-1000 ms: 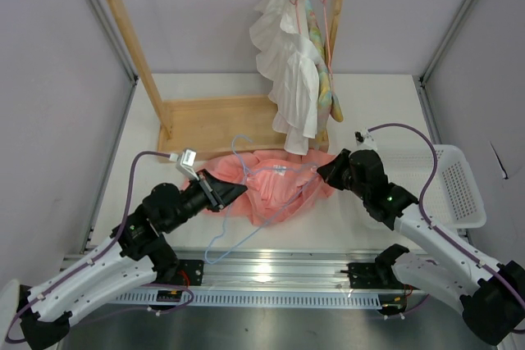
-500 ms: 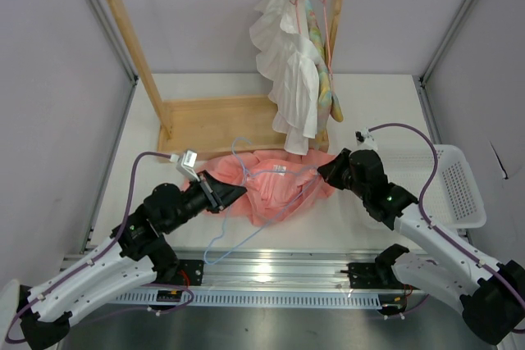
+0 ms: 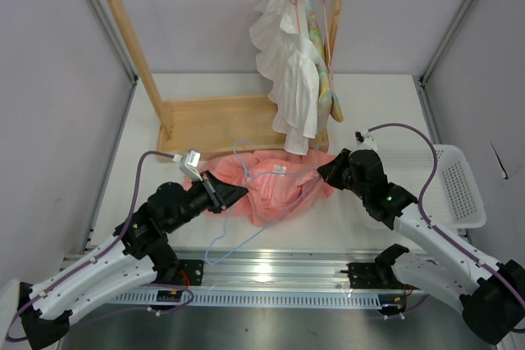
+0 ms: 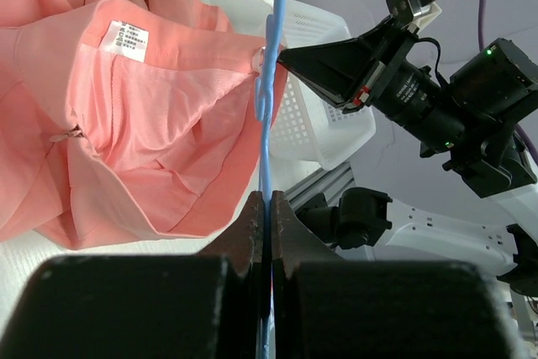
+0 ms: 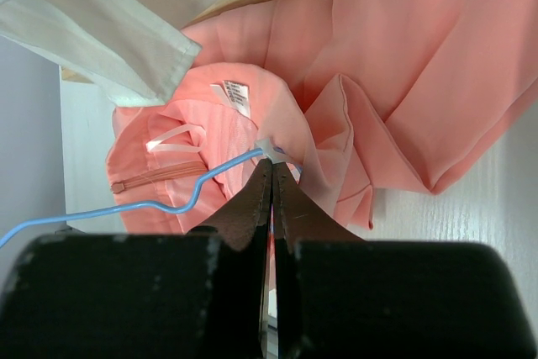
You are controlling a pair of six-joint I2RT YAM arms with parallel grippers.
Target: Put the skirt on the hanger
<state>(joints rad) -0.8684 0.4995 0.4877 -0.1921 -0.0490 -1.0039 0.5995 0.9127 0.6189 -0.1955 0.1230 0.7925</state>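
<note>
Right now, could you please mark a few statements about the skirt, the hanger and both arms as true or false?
1. The left fingers are closed on the blue wire of the hanger. True.
2. The skirt hangs from the wooden rack. False: the skirt lies crumpled on the table, on the near side of the rack.
3. A white label shows inside the skirt's waistband. True.
4. The right fingers are wide open. False: the right fingers are shut, tips at the hanger's clip by the waistband.
5. The white basket sits at the table's left side. False: the basket sits at the right.
</note>
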